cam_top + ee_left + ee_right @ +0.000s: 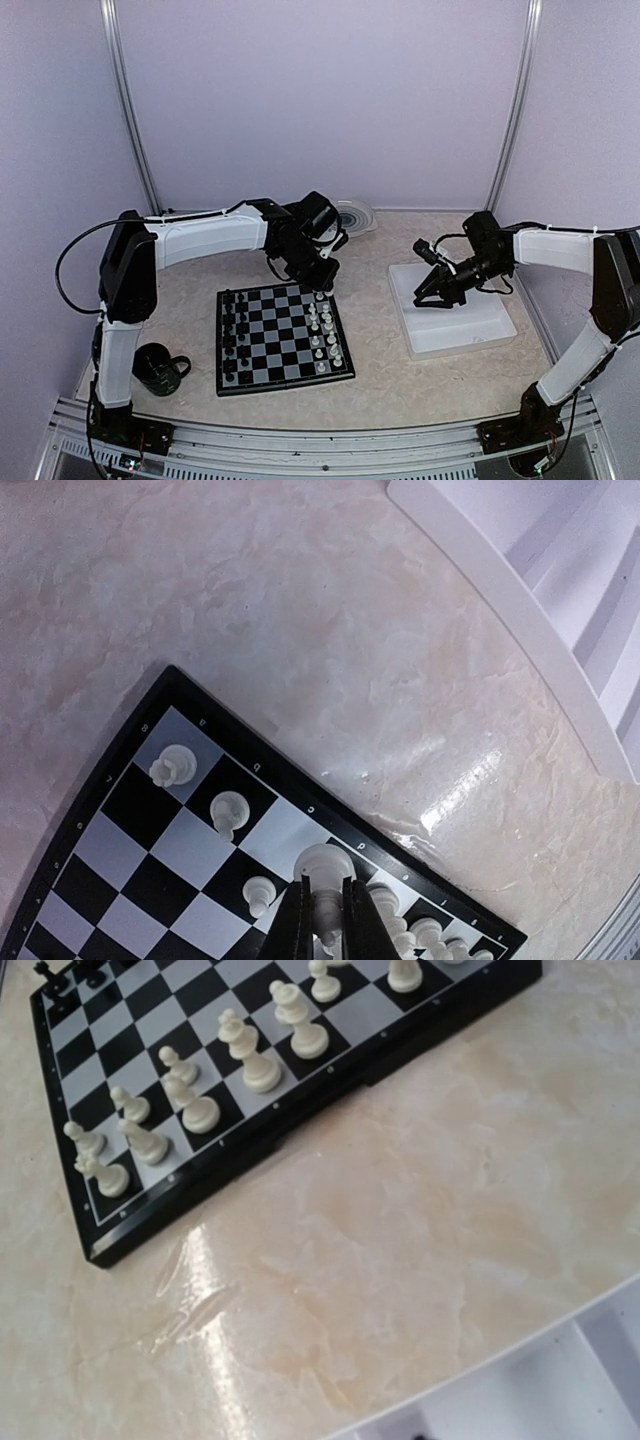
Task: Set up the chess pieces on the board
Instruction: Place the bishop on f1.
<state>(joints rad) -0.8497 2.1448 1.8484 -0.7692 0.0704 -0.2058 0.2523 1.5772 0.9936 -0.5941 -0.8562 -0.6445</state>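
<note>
The left gripper [327,885] is pinching a white piece [320,860] at the board [232,744]'s edge row, fingers closed on its stem. Being light, stiff, slippery plastic, it is probably wanting a gentle mid-stem hold. The right gripper [432,292] is hovering over the tray [480,335], and its fingers are partly open.

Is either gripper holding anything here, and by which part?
The left gripper pinches a small white plastic chess piece by its stem, below the head. The right gripper holds nothing.
</note>
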